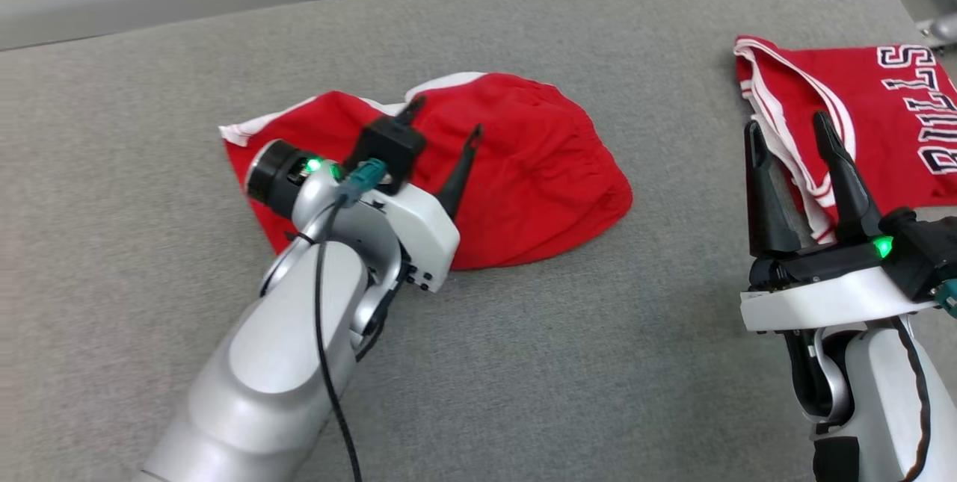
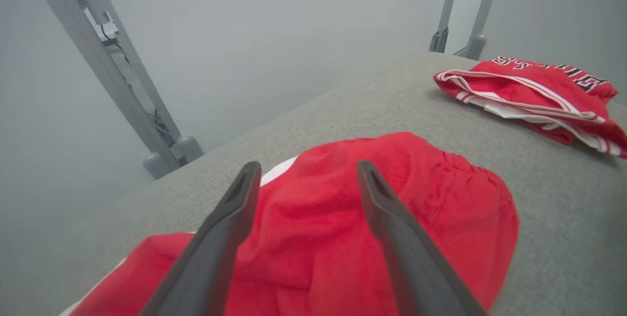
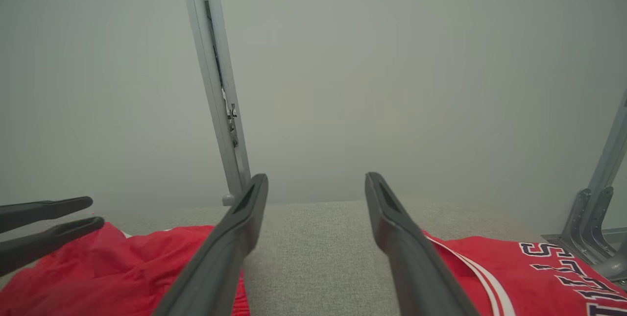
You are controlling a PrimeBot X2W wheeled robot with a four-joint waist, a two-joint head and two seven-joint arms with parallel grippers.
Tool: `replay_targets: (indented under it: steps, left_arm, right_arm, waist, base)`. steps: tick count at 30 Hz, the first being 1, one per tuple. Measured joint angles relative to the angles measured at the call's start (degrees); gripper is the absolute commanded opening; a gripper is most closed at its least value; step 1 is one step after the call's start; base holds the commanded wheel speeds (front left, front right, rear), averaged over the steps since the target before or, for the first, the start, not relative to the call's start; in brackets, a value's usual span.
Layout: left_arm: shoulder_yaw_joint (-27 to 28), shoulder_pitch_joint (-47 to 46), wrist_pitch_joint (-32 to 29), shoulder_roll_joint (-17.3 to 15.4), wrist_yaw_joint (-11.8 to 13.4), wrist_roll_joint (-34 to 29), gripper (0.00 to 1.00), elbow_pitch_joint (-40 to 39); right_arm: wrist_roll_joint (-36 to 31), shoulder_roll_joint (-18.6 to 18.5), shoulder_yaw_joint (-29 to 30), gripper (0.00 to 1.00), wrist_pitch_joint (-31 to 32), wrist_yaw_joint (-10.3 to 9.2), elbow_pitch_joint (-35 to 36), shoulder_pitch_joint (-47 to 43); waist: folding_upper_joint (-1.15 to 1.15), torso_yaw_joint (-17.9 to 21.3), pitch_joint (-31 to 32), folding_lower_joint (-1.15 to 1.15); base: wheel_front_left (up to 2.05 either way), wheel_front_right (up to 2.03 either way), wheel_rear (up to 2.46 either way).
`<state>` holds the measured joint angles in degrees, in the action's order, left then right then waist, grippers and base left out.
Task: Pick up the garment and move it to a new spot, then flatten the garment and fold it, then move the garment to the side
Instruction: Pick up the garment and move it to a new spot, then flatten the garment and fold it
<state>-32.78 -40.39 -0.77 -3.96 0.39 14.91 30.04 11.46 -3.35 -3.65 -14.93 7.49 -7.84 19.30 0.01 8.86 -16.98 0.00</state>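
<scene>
1. We open on the jersey, red with dark lettering and folded at the right end of the grey padded surface; that is our marker for everything else
2. Well to the left of the jersey, there is the garment, a red, rumpled heap with white trim along its far edge, lying on the padding with a broad strip of bare grey cloth between it and the jersey
3. Across to the left gripper, and we find it above the part of the garment farther from the jersey, its two dark fingers pointing away from the robot's body
4. From that arm's wrist camera we get the left gripper with its fingers spread wide, nothing clasped between them and red cloth beneath; the garment lies loose, and the jersey sits beyond it to the right
5. Now the right gripper: it hangs at the jersey's left edge, over the white-striped trim, fingers parted and grasping nothing; whether they touch the trim, we cannot tell
6. Through its own wrist camera the right gripper straddles that edge, one finger across the jersey, the other over bare grey with the garment beyond it
</scene>
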Motion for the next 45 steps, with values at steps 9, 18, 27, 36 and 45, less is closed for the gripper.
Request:
replay_targets:
  steps: [9, 18, 27, 36, 45]
  left_arm:
    - [6.06, 5.84, 8.32, -4.02, 4.44, 2.83, 1.0, -5.53]
    - [13.27, 24.0, 15.52, -7.8, 8.6, 5.88, 1.0, -12.34]
    - [18.8, 36.77, 15.75, -2.26, 8.6, 1.94, 1.0, -21.87]
    - [22.03, 36.31, 15.75, 0.01, 5.43, -1.09, 1.0, -22.1]
    - [22.65, 35.96, 15.75, 0.91, 4.13, -2.93, 1.0, -20.76]
  right_arm:
    - [-0.29, -0.75, -0.6, 1.0, -0.05, 0.0, -1.09, -1.36]
    - [-0.25, -1.49, -1.72, 1.0, -0.07, 0.0, -2.32, -5.28]
    - [0.01, -1.59, -1.0, 1.0, -0.05, 0.0, -3.33, -8.0]
    - [0.75, -2.09, 0.14, 1.0, -0.07, 0.0, -4.48, -7.67]
    - [4.14, -2.76, 0.99, 1.0, 2.91, 0.0, -14.04, -5.79]
  waist:
    - [0.0, -5.11, 4.11, 0.0]
    - [0.0, -9.44, 9.74, 0.0]
    - [0.0, -11.02, 11.06, 0.0]
    - [0.0, -11.79, 10.67, 0.0]
    - [0.0, -13.05, 8.48, 0.0]
  base:
    - [0.0, 0.0, 0.0]
    - [0.0, 0.0, 0.0]
    - [0.0, 0.0, 0.0]
    - [0.0, 0.0, 0.0]
    - [0.0, 0.0, 0.0]
